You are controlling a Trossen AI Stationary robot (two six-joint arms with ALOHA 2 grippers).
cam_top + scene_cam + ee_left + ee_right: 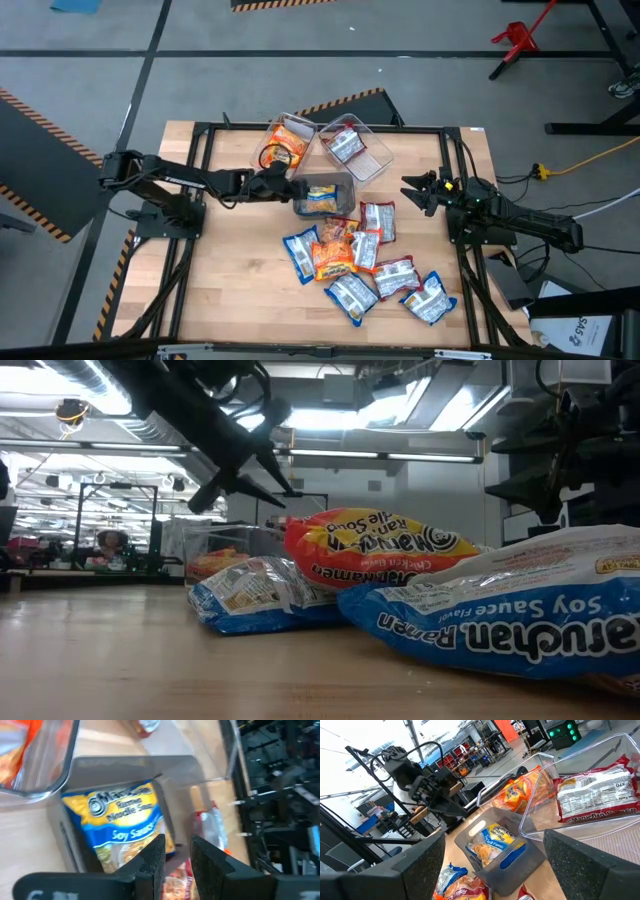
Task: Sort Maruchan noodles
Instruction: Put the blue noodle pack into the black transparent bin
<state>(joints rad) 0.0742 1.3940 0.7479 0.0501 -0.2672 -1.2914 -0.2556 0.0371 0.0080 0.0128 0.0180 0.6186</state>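
A blue-and-yellow noodle packet point(120, 820) lies flat in the grey bin point(345, 182) at the table's middle. My left gripper point(177, 845) hovers over the bin's left rim, narrowly open with nothing between its fingers. Beyond the grey bin stand two clear bins: one point(268, 152) holds orange packets point(288, 140), the other point(378, 160) a red-and-white packet point(346, 146). Several loose packets point(360, 265), blue, orange and red-and-white, lie in a pile nearer the front edge. My right gripper point(412, 190) waits wide open at the table's right.
The black frame rail point(320, 128) runs around the tabletop. The pile begins right at the grey bin's near side. Bare wood point(240, 270) lies at the near left of the table.
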